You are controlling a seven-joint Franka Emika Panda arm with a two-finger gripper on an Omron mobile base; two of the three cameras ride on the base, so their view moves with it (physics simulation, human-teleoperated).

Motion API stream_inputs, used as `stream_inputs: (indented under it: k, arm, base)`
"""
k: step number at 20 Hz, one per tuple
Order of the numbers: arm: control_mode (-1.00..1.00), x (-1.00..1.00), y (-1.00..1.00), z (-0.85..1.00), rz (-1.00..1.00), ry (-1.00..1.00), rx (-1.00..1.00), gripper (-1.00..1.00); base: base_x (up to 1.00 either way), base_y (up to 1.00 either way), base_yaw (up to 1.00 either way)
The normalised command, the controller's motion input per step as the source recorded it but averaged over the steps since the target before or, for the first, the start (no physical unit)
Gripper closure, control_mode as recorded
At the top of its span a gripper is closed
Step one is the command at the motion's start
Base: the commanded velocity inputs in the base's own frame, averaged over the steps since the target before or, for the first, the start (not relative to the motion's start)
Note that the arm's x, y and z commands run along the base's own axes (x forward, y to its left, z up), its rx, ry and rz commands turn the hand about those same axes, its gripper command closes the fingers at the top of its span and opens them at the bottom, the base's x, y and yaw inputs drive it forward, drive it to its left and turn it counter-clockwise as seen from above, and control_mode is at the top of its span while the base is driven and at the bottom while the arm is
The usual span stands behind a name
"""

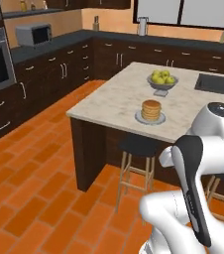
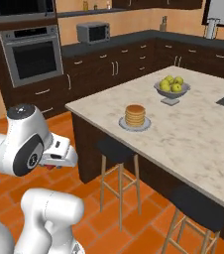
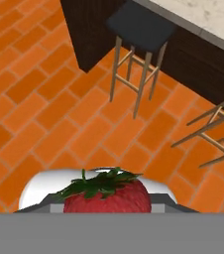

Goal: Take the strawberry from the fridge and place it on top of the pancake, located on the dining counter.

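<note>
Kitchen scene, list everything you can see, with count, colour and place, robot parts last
strawberry: one, red with green leaves, held at the gripper, above the tile floor
pancake: one tan stack, on a grey plate near the counter edge
counter: one, beige marbled top, dark wood base
fruit bowl: one, grey, yellow-green fruit, on the counter behind the pancake
stools: two, black seats, wooden legs, along the counter's near side
microwave: one, grey, on the black worktop
oven: one, steel, built into the dark cabinets
floor: orange tiles
arm: one, white with dark joints, in front of the counter
gripper: one, shut on the strawberry
</note>
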Motion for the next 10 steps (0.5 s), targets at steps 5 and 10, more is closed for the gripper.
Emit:
stream_inputs:
  k: [5, 10]
  arm:
    - [1.00, 0.00, 0.00, 0.00, 0.00, 0.00, 0.00, 1.00]
    - [1.00, 0.00, 0.00, 0.00, 0.00, 0.00, 0.00, 1.00]
  base:
    - [0.41, 0.41, -0.27]
    - [0.43, 0.62, -0.59]
